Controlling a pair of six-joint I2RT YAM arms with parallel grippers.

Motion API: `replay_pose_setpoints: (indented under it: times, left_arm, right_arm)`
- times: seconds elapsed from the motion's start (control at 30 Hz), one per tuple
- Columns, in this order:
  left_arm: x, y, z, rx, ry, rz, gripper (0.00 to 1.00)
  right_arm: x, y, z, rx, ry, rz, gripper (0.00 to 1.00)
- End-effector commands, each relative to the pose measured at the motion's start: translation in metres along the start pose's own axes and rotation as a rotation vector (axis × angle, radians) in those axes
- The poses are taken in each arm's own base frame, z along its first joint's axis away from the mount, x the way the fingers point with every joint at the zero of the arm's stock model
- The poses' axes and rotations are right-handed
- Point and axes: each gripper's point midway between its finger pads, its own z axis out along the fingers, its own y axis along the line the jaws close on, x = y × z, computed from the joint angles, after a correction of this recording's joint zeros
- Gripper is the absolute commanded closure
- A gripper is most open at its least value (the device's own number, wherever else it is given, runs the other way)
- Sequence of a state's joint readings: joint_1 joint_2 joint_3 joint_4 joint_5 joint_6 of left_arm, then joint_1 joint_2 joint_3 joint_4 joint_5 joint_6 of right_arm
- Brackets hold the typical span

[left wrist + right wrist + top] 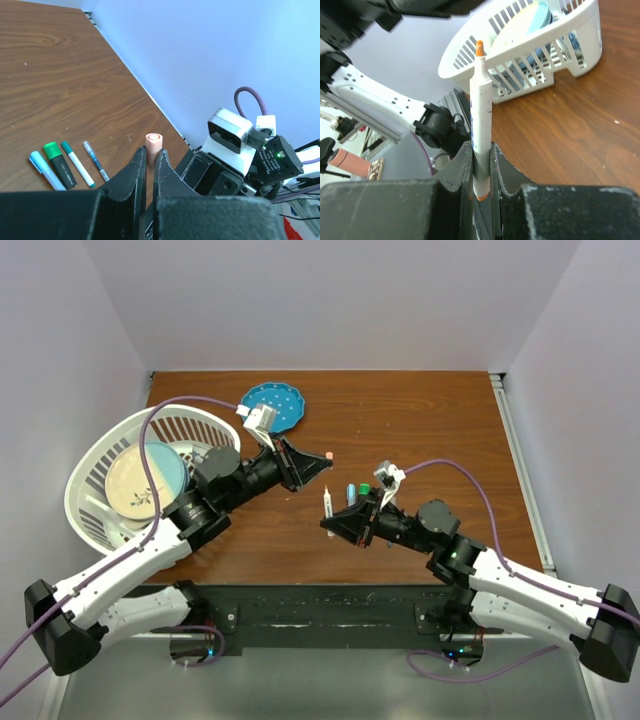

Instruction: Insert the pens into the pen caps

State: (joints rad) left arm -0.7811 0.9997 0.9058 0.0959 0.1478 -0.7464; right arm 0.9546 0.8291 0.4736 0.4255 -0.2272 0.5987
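My left gripper (151,156) is shut on a pink pen cap (153,144), whose closed end sticks out past the fingertips; from above the cap (328,456) shows at the tip of the left gripper (318,465). My right gripper (481,150) is shut on a white pen (481,105) with a bare orange tip, held upright between the jaws. In the top view this pen (328,506) stands just below the cap, with a gap between them. Several other pens (65,167) lie side by side on the table, with light blue, green and teal ends.
A white slatted basket (95,465) holding a cream and blue plate (145,480) stands at the left. A blue dotted plate (272,405) lies at the back. The lying pens (358,492) are just right of the two grippers. The walls close off the table's sides.
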Motion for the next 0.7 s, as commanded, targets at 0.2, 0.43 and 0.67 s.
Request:
replay_pose_setpoints:
  times: [0.2,0.43,0.67]
  left_arm:
    - [-0.016,-0.022,-0.015,0.122,-0.108,-0.025,1.0]
    - [-0.009,-0.023,-0.015,0.143,-0.092,-0.047,1.0]
    - [-0.018,-0.031,-0.018,0.171,-0.127,-0.054,1.0]
  right_arm:
    - [-0.047,0.021,0.006,-0.037,-0.137,-0.032,1.0]
    - [-0.046,0.017,0.007,-0.016,-0.141,-0.017,1.0]
    - [-0.043,0.014,0.007,-0.008,-0.134,-0.01,1.0]
